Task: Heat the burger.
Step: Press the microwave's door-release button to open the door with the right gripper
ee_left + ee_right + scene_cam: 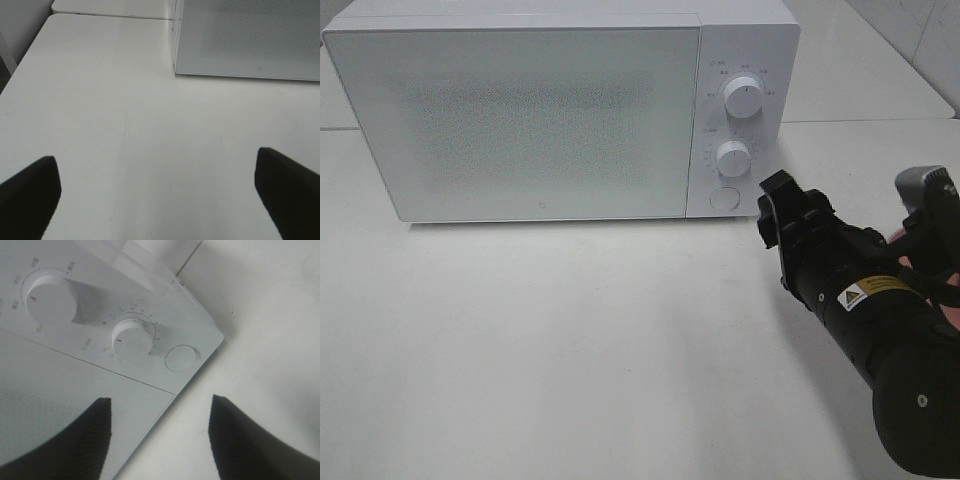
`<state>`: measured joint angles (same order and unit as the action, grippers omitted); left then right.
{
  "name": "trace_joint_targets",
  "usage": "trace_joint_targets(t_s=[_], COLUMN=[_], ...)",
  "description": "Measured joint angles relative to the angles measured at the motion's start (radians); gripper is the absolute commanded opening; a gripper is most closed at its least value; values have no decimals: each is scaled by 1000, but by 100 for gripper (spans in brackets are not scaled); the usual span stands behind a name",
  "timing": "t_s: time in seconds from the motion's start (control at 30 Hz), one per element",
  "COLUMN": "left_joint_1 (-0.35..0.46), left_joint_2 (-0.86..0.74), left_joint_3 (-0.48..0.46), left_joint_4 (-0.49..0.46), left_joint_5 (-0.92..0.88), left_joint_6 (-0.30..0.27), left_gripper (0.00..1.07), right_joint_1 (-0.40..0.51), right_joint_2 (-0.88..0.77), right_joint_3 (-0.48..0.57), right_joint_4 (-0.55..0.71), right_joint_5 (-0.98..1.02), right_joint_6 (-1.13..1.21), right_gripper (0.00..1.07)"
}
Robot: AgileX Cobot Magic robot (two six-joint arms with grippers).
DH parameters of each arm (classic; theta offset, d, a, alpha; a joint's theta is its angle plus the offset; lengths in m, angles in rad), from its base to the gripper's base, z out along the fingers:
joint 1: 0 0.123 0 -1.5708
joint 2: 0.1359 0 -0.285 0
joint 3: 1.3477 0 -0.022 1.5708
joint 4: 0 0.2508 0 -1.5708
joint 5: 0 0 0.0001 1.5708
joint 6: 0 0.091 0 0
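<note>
Burger is not showing in any view (judged soft, light; grip gently across bun). Right gripper (159, 405) is hovering part-open, empty, facing microwave (520, 120); left gripper (155, 157) is gaping wide, empty.

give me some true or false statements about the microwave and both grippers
1. The microwave door is closed. True.
2. The upper knob and lower knob sit above a round button. True.
3. The right gripper grips the lower knob. False: its jaws stand apart, off the knob, holding nothing.
4. The left gripper is shut. False: its fingers stand wide apart above the table.
5. The right gripper is by the microwave's knob side. True.
</note>
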<state>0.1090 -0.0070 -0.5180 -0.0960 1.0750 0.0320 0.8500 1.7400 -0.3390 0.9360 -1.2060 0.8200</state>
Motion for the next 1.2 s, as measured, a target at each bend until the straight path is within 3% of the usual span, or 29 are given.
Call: trace_joint_targets(t_s=[0.13, 0.17, 0.23, 0.27, 0.33, 0.4, 0.73, 1.2], left_joint_1=[0, 0, 0, 0, 0, 0, 0, 0], left_joint_2=[0, 0, 0, 0, 0, 0, 0, 0], left_joint_3=[0, 0, 0, 0, 0, 0, 0, 0], left_joint_4=[0, 0, 0, 0, 0, 0, 0, 0], left_joint_5=[0, 0, 0, 0, 0, 0, 0, 0], left_joint_6=[0, 0, 0, 0, 0, 0, 0, 0], left_gripper=[98, 98, 98, 98, 98, 98, 98, 98], right_joint_1=[0, 0, 0, 0, 0, 0, -5, -130], right_joint_2=[0, 0, 0, 0, 0, 0, 1, 136], right_joint_3=[0, 0, 0, 0, 0, 0, -31, -187], right_joint_4=[0, 0, 0, 0, 0, 0, -2, -113], right_joint_5=[2, 2, 6, 6, 30, 47, 115, 200], right_joint_6=[237, 237, 320, 320, 374, 390, 438, 513], right_gripper=[30, 30, 16, 16, 3, 0, 0, 0])
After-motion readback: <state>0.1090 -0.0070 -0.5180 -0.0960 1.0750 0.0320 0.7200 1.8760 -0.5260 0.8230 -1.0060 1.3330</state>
